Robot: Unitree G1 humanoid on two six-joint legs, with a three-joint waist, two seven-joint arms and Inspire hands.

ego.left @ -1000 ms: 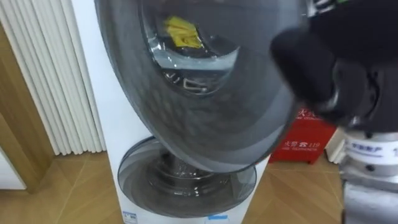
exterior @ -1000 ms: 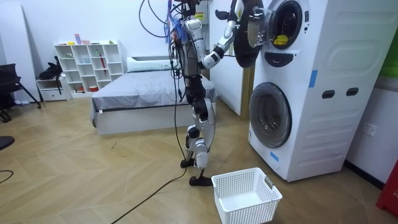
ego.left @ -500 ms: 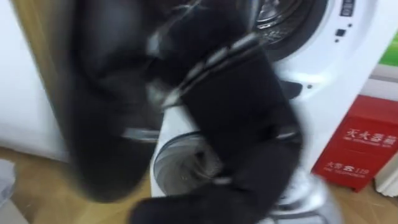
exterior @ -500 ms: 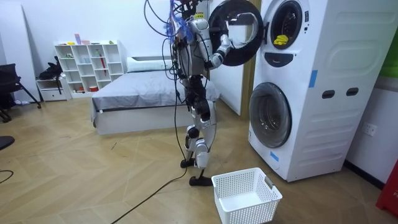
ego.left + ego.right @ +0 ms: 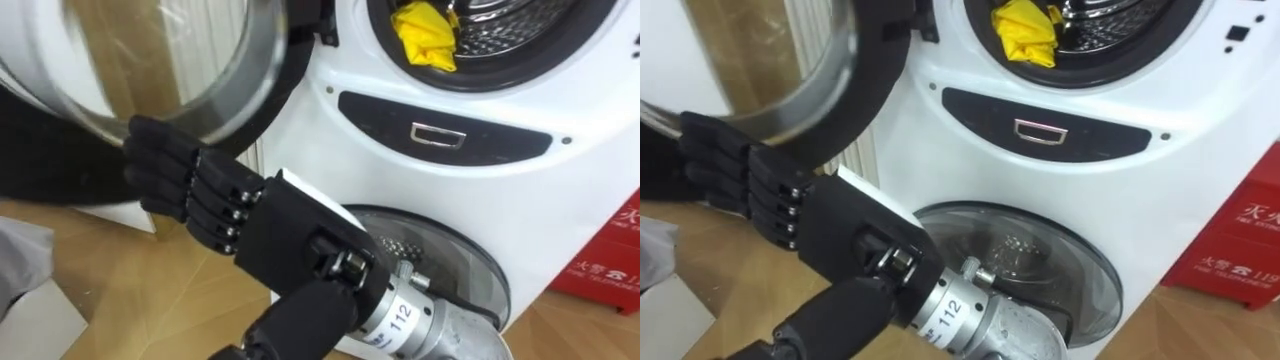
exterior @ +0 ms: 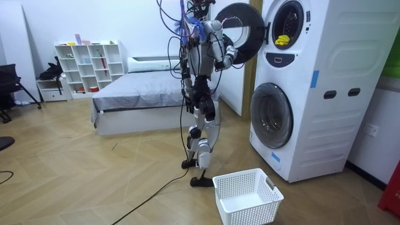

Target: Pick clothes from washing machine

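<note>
A crumpled yellow cloth (image 5: 425,35) lies at the front of the upper washing machine's steel drum (image 5: 530,40). The round door (image 5: 150,70) of that machine stands swung wide open to the left. My right hand (image 5: 200,190) reaches in from the lower middle, fingers straight and close together, their tips at the door's dark lower rim; it holds nothing. It is left of and below the drum opening, well apart from the cloth. In the room view I stand upright before the stacked machines, my arm raised to the door (image 6: 247,34).
Below the open drum sits a second machine with a shut glass door (image 5: 440,270). A red box (image 5: 610,270) stands on the floor to the right. A white laundry basket (image 6: 247,197) rests on the wooden floor by my feet, and a bed (image 6: 144,97) is behind me.
The door has swung from half shut to wide open on the left, with my right hand following it. My view has turned, and the drum opening with the yellow cloth is now uncovered.
</note>
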